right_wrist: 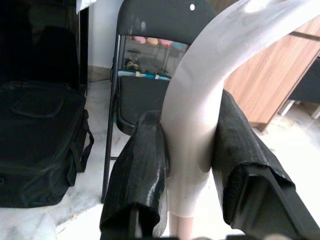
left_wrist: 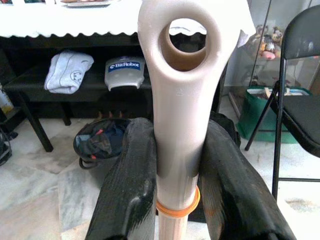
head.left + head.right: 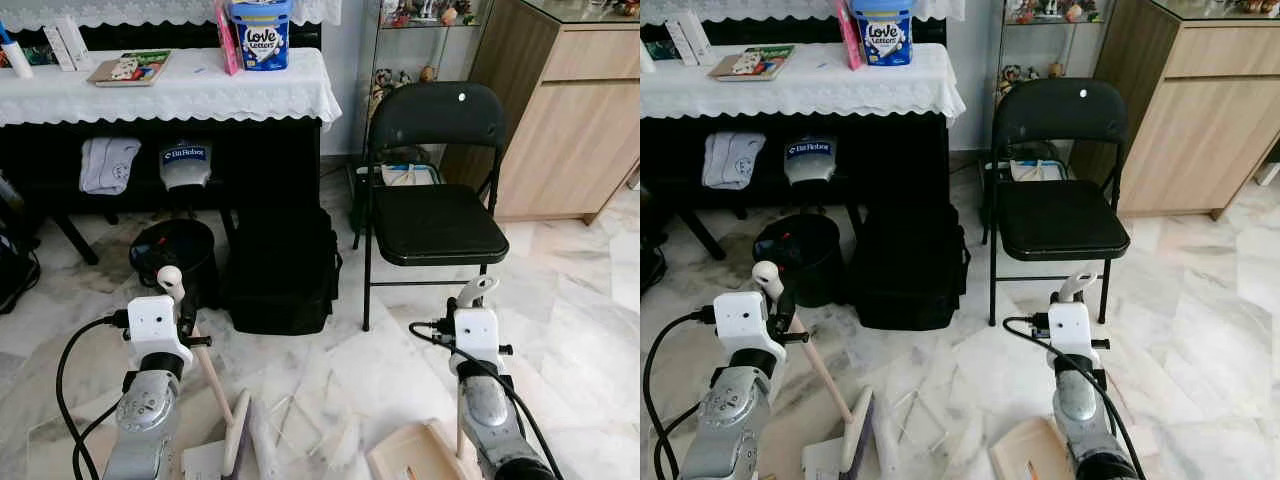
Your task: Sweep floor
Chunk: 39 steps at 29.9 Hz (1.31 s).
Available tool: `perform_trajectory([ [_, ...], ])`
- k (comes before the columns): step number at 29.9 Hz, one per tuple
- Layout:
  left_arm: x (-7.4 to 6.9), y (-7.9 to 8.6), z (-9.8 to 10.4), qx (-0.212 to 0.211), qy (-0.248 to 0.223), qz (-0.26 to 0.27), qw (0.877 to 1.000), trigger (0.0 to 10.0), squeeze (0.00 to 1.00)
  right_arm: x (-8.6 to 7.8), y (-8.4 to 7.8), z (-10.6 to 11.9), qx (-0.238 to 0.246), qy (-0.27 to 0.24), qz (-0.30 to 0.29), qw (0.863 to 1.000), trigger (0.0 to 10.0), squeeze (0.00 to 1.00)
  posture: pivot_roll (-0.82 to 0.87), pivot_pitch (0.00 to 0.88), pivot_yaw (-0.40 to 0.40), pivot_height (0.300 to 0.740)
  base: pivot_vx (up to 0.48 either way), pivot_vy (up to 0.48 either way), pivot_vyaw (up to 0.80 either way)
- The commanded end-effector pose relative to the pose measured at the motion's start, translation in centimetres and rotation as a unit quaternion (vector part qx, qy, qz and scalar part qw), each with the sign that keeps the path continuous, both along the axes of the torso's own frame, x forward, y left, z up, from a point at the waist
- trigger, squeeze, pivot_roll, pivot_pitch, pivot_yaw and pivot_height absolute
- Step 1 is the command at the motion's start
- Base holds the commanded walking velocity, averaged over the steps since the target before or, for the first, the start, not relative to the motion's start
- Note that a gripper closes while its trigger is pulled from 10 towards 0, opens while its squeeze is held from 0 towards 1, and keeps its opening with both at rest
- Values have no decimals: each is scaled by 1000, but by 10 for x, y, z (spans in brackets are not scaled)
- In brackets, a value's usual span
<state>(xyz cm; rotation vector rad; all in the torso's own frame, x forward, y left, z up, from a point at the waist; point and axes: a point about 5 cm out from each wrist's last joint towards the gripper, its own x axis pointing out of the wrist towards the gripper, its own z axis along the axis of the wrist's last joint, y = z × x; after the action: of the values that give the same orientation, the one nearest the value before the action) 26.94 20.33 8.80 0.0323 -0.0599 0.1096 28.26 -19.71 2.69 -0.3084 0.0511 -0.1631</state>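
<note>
My left gripper [image 3: 181,303] is shut on the cream broom handle [image 2: 180,75], just below the ring hole at its top. The stick slants down to the broom head [image 3: 236,432] on the marble floor between my arms. My right gripper [image 3: 470,302] is shut on the curved white dustpan handle [image 1: 210,55]. The beige dustpan [image 3: 412,456] rests on the floor at the bottom edge, to the right of the broom head. A few pale thin scraps [image 3: 288,412] lie on the floor between broom and dustpan.
A black folding chair [image 3: 435,215] stands ahead on the right. A black bag [image 3: 280,270] and a black bin [image 3: 180,255] sit ahead on the left, in front of a table with a white lace cloth [image 3: 170,95]. A wooden cabinet [image 3: 570,130] fills the far right.
</note>
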Motion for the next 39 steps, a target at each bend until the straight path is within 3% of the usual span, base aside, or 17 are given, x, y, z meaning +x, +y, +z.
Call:
perform_trajectory([
  [1,5,-1,9,2,-24,-1,1000,10000,0,0,1,5,-8,-19,7,1000,10000,0,-17,0,4,740,0,0,0],
  [14,7,-1,10,0,-32,1,999,10000,0,-10,5,-12,-12,24,-3,1000,10000,0,-10,0,0,740,0,0,0],
  [23,7,-3,9,0,-31,-2,1000,10000,0,-7,-8,-7,-25,18,-18,999,10000,0,-11,0,2,740,0,0,0],
  [24,7,-2,9,0,-31,-3,1000,10000,0,-7,-8,-6,-25,16,-17,999,10000,106,-12,0,2,740,0,0,0],
  [25,7,-2,9,0,-31,-3,1000,10000,0,-6,-8,-6,-25,15,-16,999,10000,106,-12,0,2,740,0,0,0],
  [26,7,-2,9,0,-31,-3,1000,10000,0,-6,-8,-6,-25,14,-16,999,10000,349,-12,0,2,740,0,0,0],
  [27,7,-2,9,0,-31,-3,1000,10000,0,-6,-7,-5,-25,13,-16,999,10000,729,-8,0,3,740,0,0,0],
  [28,7,-2,9,1,-31,-3,1000,10000,0,-6,-7,-5,-24,12,-16,999,10000,729,-8,0,3,740,0,0,0],
  [29,7,-2,9,1,-31,-3,1000,10000,0,-6,-7,-5,-24,12,-16,1000,10000,796,-8,0,4,740,0,0,0],
  [35,7,-2,9,2,-30,-3,1000,10000,0,-5,-5,-4,-20,7,-13,1000,10000,773,-8,0,4,740,0,0,0],
  [37,7,-2,9,2,-30,-4,1000,10000,0,-5,-4,-4,-19,7,-11,1000,10000,835,-8,0,4,740,0,0,0],
  [39,7,-1,9,2,-30,-4,1000,10000,0,-5,-4,-4,-19,7,-10,1000,10000,835,-8,0,4,740,0,0,0],
])
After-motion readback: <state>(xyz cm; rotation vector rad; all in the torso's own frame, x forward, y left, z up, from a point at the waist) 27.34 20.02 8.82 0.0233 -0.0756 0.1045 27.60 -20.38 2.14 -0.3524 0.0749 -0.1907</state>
